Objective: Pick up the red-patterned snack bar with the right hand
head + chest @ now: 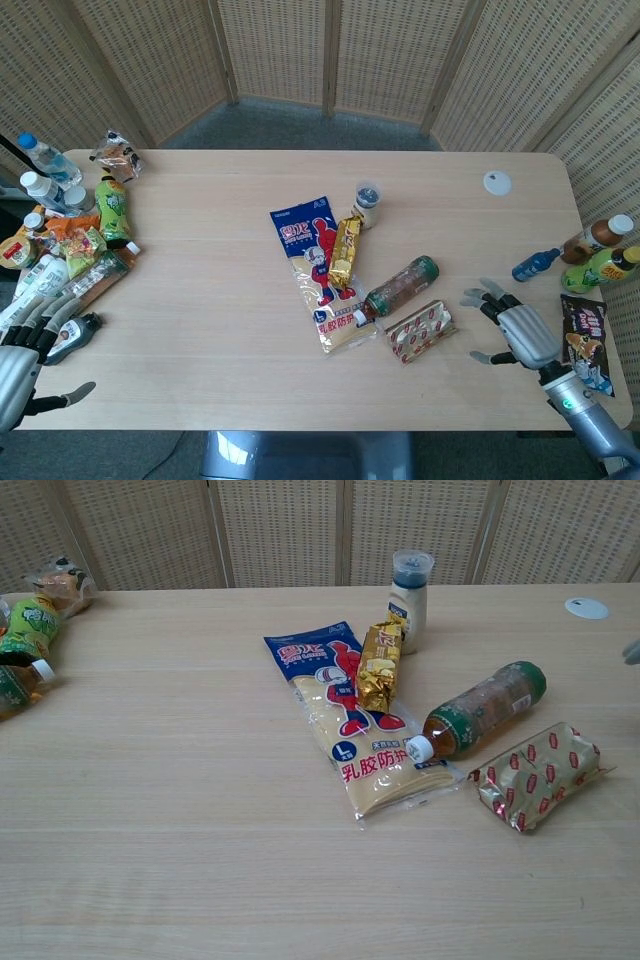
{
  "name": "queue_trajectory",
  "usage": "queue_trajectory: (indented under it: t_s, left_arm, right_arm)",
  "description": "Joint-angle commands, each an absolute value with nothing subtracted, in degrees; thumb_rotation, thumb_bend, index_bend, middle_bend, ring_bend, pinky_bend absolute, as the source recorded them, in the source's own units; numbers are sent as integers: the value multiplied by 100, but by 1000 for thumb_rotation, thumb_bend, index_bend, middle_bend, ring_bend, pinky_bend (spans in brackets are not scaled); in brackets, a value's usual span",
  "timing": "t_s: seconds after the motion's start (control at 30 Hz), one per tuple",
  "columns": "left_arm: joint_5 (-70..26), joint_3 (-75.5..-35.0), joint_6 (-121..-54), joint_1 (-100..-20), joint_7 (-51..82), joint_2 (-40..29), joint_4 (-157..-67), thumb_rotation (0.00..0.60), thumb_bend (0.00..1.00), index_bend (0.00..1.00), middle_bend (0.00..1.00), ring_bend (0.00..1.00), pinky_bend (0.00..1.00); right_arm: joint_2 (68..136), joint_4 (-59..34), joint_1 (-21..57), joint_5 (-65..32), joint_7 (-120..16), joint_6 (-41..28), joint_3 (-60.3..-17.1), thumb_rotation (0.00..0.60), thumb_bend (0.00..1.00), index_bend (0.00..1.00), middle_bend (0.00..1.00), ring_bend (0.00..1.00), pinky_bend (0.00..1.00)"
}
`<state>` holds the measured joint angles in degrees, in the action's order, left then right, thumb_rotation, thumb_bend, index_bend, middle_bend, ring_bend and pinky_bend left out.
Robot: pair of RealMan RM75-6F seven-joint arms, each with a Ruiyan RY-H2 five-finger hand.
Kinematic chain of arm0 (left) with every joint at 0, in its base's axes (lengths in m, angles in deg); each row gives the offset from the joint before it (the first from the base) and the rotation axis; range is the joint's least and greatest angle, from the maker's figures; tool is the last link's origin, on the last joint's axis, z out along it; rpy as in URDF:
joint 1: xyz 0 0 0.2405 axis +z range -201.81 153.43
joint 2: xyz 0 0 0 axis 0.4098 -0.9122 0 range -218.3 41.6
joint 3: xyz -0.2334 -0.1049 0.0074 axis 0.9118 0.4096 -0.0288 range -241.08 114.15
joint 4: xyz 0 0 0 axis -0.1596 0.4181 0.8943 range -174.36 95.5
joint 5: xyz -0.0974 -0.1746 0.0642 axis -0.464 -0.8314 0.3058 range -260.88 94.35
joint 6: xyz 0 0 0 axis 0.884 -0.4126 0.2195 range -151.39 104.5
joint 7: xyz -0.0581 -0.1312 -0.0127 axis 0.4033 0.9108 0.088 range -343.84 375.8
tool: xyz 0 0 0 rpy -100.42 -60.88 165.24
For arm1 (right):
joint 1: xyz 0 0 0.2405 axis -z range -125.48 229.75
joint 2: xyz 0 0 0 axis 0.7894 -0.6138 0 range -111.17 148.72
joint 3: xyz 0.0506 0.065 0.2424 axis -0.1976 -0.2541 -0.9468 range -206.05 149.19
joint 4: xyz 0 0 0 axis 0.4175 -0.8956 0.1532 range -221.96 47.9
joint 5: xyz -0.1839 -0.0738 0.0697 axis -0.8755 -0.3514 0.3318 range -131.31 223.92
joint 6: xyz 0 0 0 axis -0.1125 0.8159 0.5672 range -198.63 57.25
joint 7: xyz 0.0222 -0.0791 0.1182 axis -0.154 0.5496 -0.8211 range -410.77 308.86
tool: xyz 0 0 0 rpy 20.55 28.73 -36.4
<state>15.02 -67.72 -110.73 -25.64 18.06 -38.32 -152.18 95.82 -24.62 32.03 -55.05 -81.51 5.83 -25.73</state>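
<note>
The red-patterned snack bar lies flat on the table right of centre, a shiny wrapper with red marks; the chest view shows the snack bar at the right. My right hand hovers over the table a short way to the bar's right, fingers spread, holding nothing, not touching the bar. Only a grey fingertip of it shows at the chest view's right edge. My left hand hangs at the table's near left corner, fingers spread and empty.
A brown tea bottle lies just beside the bar. A blue-and-cream packet, a gold wrapper and a small white bottle sit mid-table. Drinks stand at the right edge, several bottles and snacks at the left. A white disc lies far right.
</note>
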Motion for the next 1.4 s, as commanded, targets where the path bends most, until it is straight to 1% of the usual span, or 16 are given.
queue_trajectory:
  t_s: [0.03, 0.13, 0.17, 0.3, 0.57, 1.07, 1.4]
  left_arm:
    - [1444, -6758, -11008, -2595, 1764, -3808, -15216, 600, 0, 0, 0, 0, 0]
    - [1401, -6742, -10987, -2607, 1732, -3787, -15215, 600, 0, 0, 0, 0, 0]
    - [1382, -6734, -10984, -2610, 1726, -3782, -15214, 600, 0, 0, 0, 0, 0]
    - [1313, -6710, -10962, -2624, 1719, -3771, -15206, 600, 0, 0, 0, 0, 0]
    - [1239, -6682, -10953, -2636, 1721, -3768, -15195, 600, 0, 0, 0, 0, 0]
    - [1197, -6678, -10934, -2642, 1697, -3754, -15191, 600, 0, 0, 0, 0, 0]
    - [1181, -6676, -10916, -2652, 1706, -3753, -15185, 600, 0, 0, 0, 0, 0]
  right_arm:
    - [9708, -2621, 2941, -5596, -7993, 230, -2450, 600, 1, 165, 152, 0, 230]
    - [9796, -2694, 2763, -5613, -7894, -4, -2421, 600, 21, 122, 123, 0, 230]
    - [9832, -2731, 2702, -5619, -7842, -84, -2408, 600, 28, 121, 121, 0, 229]
    - [9951, -2861, 2531, -5696, -7693, -296, -2311, 600, 30, 132, 121, 0, 230]
    - [10216, -3157, 2351, -5788, -7505, -489, -2116, 600, 29, 170, 131, 0, 230]
    - [10495, -3408, 2074, -5711, -7251, -734, -2022, 600, 28, 173, 133, 0, 229]
    - [10458, -3317, 1805, -5699, -7022, -1086, -1921, 600, 28, 184, 137, 0, 230]
